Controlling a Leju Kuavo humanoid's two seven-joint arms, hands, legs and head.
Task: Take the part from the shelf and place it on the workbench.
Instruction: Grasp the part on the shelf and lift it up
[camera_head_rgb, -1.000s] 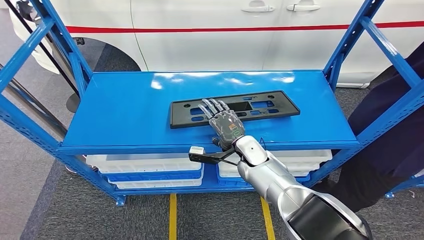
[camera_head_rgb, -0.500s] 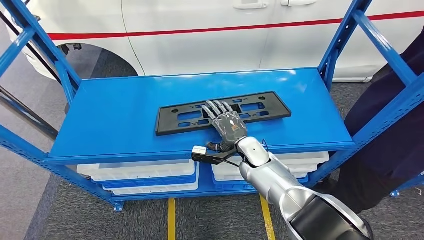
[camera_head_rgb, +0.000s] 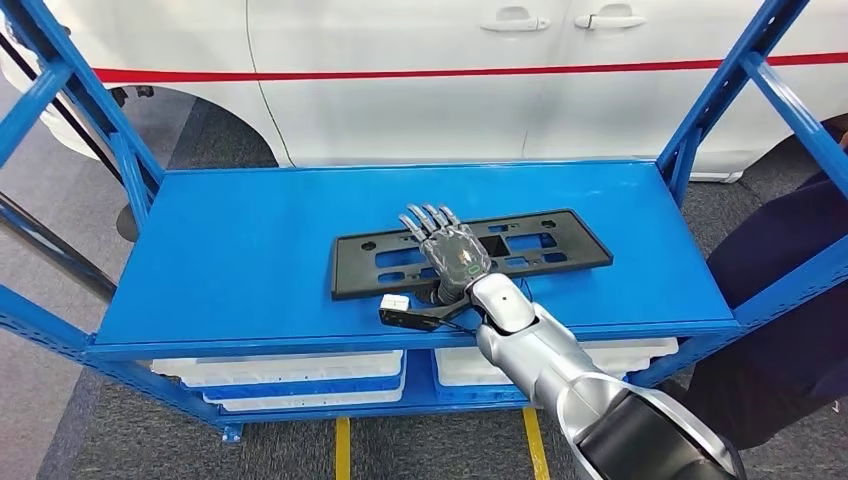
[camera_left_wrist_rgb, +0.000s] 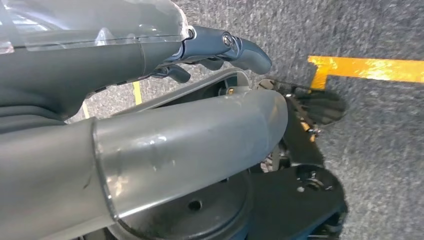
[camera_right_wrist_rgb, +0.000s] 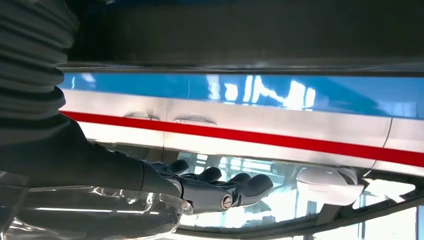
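Since the earlier frame the whole view has shifted, because the camera moved; the right hand stays flat above the black part, fingers stretched out and slightly apart, holding nothing. The part lies on the blue shelf, nearer its front edge. White bins stand on the level below; I cannot tell their contents. A white car is behind. The left hand hangs over grey floor, open and empty.
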